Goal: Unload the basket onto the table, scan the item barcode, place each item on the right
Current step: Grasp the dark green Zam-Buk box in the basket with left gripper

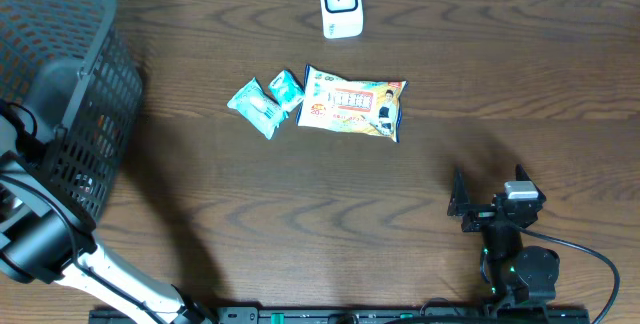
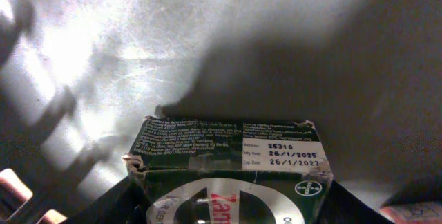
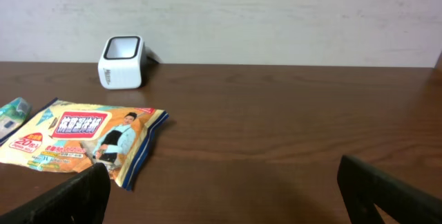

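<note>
Overhead looks down; low right wrist shares its scanner (image 1: 341,4).

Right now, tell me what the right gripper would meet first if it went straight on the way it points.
The way looks free: ahead of the right gripper lies bare table, then the wall. The snack packet and the scanner sit left of that line, though depth is unclear.

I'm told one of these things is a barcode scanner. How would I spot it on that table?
Look at the dark wooden table and follow it to the far edge, against the pale wall. There, beyond the orange snack packet, stands the barcode scanner. Unlike the flat snack packet and teal sachets nearby, it is a small upright white box with a dark window.
</note>
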Controlling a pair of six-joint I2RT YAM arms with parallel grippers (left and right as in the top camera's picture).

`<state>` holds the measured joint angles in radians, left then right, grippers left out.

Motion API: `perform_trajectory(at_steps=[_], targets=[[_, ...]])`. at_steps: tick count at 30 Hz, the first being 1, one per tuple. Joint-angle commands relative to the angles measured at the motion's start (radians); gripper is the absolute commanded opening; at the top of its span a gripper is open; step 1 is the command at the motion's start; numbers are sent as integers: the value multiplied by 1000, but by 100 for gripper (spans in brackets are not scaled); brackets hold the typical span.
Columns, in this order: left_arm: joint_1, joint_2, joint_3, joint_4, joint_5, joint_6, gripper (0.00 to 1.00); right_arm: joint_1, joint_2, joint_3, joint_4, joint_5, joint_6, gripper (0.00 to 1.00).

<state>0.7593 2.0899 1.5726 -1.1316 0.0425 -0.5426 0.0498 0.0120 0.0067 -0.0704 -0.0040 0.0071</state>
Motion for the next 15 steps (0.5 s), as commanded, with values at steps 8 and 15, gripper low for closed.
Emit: perform_trajectory(at_steps=[8, 15], targets=[[3, -69, 134, -42, -34, 33, 56, -3, -5, -1, -5, 2, -4, 99], [3, -246, 267, -35, -24, 31, 56, -3, -5, -1, -5, 2, -4, 99]])
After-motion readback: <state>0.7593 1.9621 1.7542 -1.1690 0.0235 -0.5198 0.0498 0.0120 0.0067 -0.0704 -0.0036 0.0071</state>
